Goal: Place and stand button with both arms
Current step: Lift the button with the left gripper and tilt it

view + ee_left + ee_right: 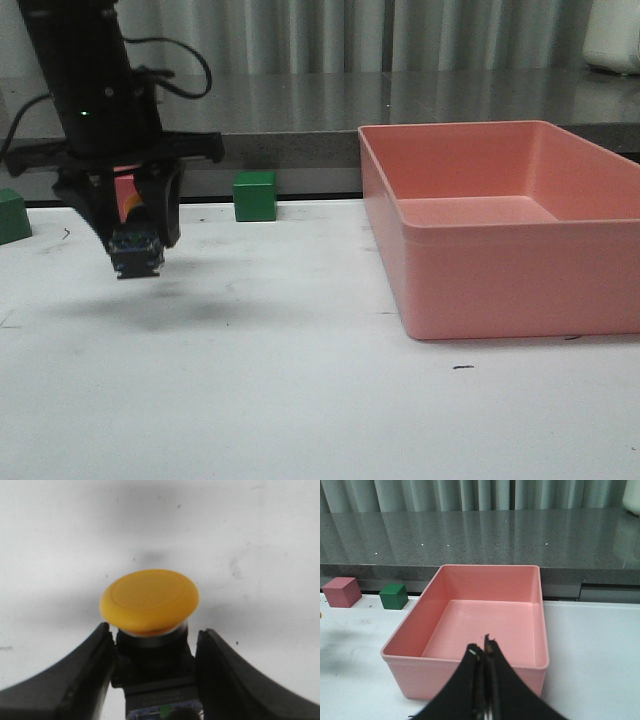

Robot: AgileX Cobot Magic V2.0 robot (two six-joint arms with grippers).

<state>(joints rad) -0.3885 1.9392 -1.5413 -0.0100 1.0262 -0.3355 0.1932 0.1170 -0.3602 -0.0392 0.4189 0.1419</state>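
Button first: we see it clamped in the left end effector, its two dark fingers pressing on either side of the black collar and blocky base. It hangs clear above the white counter, well to the left of the pink bin, with a soft shadow beneath it. From the front, the bluish base points down and pokes out below the fingertips, so we judge it is carried cap-up in order to be set down standing on that base.

In the left wrist view its yellow mushroom cap is smooth and round, sitting on a thin pale ring over the black collar; a bit of blue and green shows at the base.

A green cube sits behind the button, between it and the bin, by the counter's far edge. Another green cube lies farther from the bin, at the frame edge, and a pink cube shows beyond the first green one.

The right end effector has its fingers pressed together on nothing, hovering on the near side of the bin, which holds nothing we can see.
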